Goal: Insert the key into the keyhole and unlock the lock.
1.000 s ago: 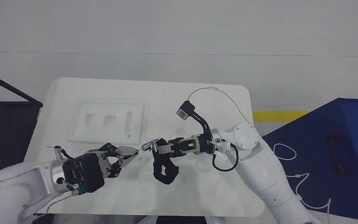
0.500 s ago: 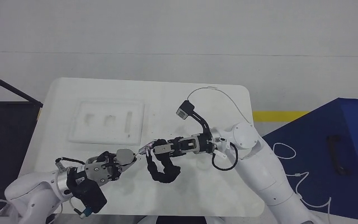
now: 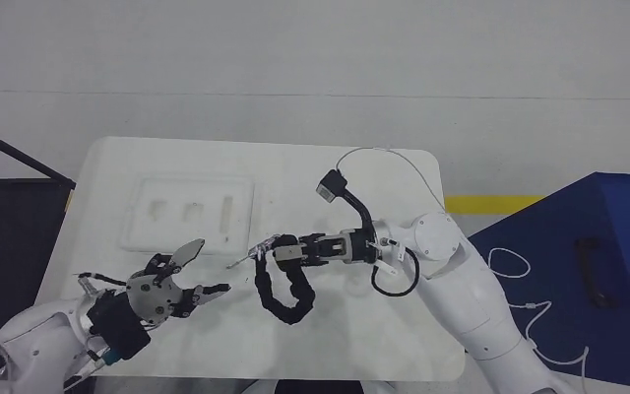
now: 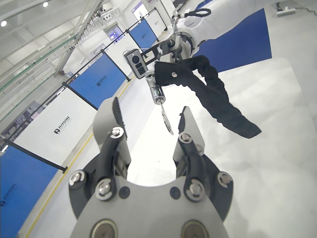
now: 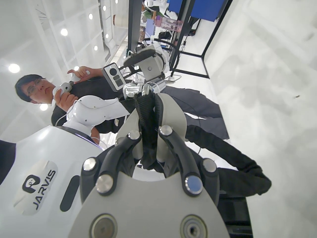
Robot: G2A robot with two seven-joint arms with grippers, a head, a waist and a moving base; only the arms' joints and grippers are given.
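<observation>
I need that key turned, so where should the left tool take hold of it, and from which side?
Probably the key's flat head, the end sticking out of the lock. Come in end-on along its shaft, from where the open left tool sits, pads on the broad faces.

Illumination is bright and even. Round ceiling lamps (image 5: 64,32) supply it from overhead. The white table (image 3: 295,167) reflects it softly. The chrome lock (image 4: 156,91) carries small highlights. The 2 wrist views bow straight lines near their edges.
</observation>
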